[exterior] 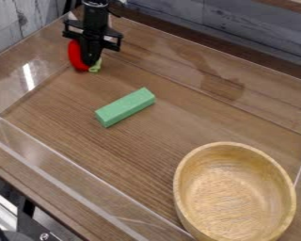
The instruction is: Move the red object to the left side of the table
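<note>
Red object [78, 55] lies in the table's [203, 104] far corner, under the closed pincer [94, 55].

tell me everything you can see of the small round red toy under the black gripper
The small round red toy looks like a plastic strawberry: bright red, with a light green leafy tip at its near right. It is in the far left corner of the brown wood-grain table, beside the clear acrylic wall. The black gripper points down over it, shut on it, hiding part of it.
</note>
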Controlling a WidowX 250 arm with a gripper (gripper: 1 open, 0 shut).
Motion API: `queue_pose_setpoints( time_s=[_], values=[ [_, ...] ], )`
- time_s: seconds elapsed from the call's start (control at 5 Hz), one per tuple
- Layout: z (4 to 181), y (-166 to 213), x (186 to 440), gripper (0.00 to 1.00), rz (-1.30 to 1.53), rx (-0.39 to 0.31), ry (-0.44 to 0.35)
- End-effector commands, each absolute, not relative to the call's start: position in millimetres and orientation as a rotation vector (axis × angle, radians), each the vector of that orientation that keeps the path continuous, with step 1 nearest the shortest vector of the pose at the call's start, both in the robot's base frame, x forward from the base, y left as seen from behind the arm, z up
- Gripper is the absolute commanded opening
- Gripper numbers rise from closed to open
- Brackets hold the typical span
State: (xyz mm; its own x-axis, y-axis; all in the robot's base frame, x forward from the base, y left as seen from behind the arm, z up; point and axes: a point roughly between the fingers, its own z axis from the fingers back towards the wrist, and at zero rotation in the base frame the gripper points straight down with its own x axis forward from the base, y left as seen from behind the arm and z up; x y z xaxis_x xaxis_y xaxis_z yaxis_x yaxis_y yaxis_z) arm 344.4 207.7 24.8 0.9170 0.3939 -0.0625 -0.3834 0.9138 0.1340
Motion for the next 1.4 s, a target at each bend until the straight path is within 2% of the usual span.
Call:
queue_pose_setpoints(
  time_s=[0.0,1.2],
  values=[
    [40.0,216.9,340.7,0.00,0.429,0.121,0.055],
    [35.1,219.8,333.8,0.00,0.515,0.109,0.049]
  ],
)
